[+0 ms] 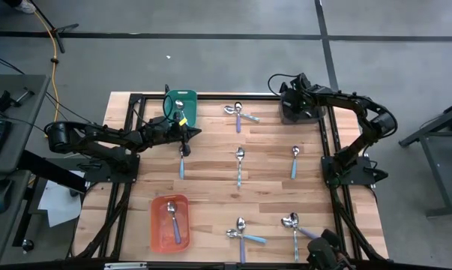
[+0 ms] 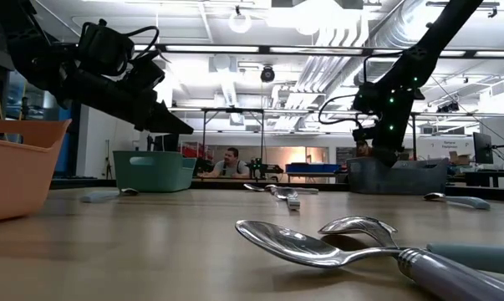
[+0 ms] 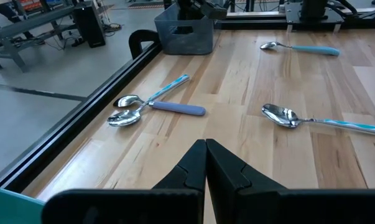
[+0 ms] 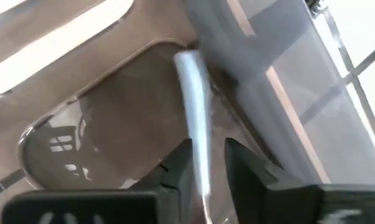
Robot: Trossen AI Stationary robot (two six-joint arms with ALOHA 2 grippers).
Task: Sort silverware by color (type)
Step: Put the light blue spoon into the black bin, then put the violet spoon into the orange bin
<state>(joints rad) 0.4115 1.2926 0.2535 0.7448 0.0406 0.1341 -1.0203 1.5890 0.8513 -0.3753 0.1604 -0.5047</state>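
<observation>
Clock bearings taken from the centre of the table (image 1: 211, 191), seen from overhead.

Orange bin (image 1: 157, 225) at 7 o'clock, with one binned spoon (image 1: 173, 217) inside, handle purple.

Left gripper (image 1: 187, 135) at 10 o'clock, above bare wood, just at 6 o'clock of the teal bin (image 1: 190, 112). Fingers pressed fully together, nothing gripped. Shiny spoon bowl (image 1: 179, 103) showing inside the teal bin. Loose spoon (image 1: 182, 161) with blue handle lying on the wood just at 6 o'clock of the closed fingers.

Crossed pair (image 1: 240, 114) of spoons at 12 o'clock. Single spoon (image 1: 240, 163) near centre. Second pair (image 1: 242, 234) at 6 o'clock, close to the table edge.

Further spoon (image 1: 294, 161) with blue handle at 3 o'clock. Third pair (image 1: 293, 225) at 5 o'clock.

Grey bin (image 1: 309, 114) at 1 o'clock. Right gripper (image 1: 293, 94) directly over it, reaching down into it. Fingers parted a little, with the pale-handled spoon (image 4: 193, 93) passing between them and over the bin floor. Handle blurred. Looks loose between the fingers rather than clamped. Contact with either pad not determinable.
</observation>
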